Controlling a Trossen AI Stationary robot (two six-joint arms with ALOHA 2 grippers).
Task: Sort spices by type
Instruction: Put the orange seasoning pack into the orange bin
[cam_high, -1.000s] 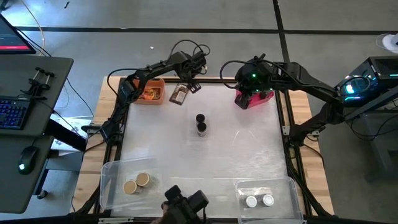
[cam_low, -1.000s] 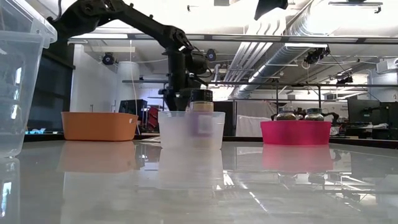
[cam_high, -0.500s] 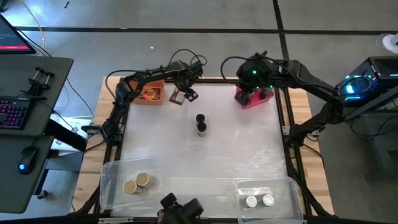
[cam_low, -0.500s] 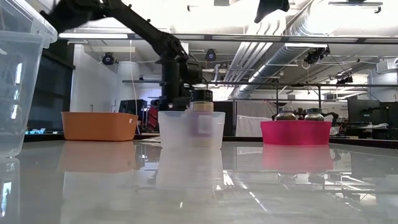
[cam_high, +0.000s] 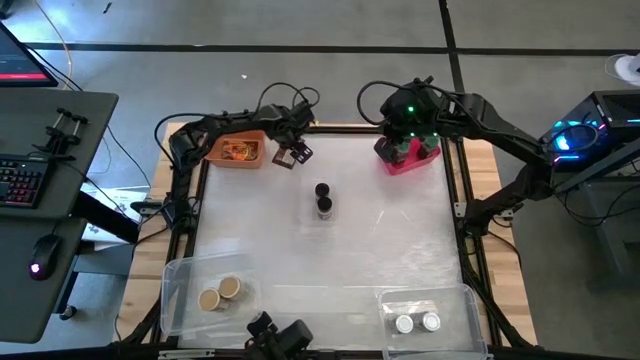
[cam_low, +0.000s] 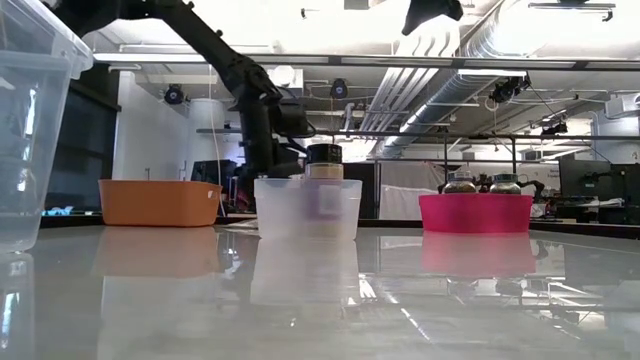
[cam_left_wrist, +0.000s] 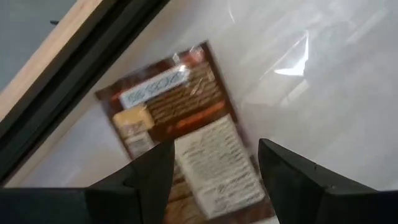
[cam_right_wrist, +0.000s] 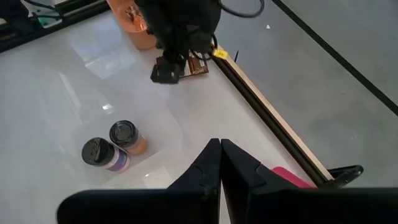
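Note:
A flat brown packet (cam_left_wrist: 180, 118) lies on the table by its far edge, beside the orange bin (cam_high: 238, 150), which holds an orange packet. My left gripper (cam_left_wrist: 214, 168) hovers open over this brown packet (cam_high: 285, 156), a finger on either side. My right gripper (cam_right_wrist: 219, 152) is shut above the pink bin (cam_high: 404, 160), which holds jars (cam_low: 460, 183). Two dark-capped jars (cam_high: 323, 198) stand together mid-table. Tan-capped jars (cam_high: 220, 294) sit in the near-left clear tub, white-capped jars (cam_high: 417, 322) in the near-right one.
A dark frame rail and the wooden rim (cam_left_wrist: 56, 68) run right behind the packet. A translucent tub (cam_low: 307, 208) stands around the centre jars in the low view. Bare white tabletop (cam_high: 390, 250) lies between the jars and the near tubs.
My left arm has swung toward the table's left edge, carrying its gripper a little left and nearer, over the brown packet, which has stayed flat on the table. My right arm has stayed over the pink bin.

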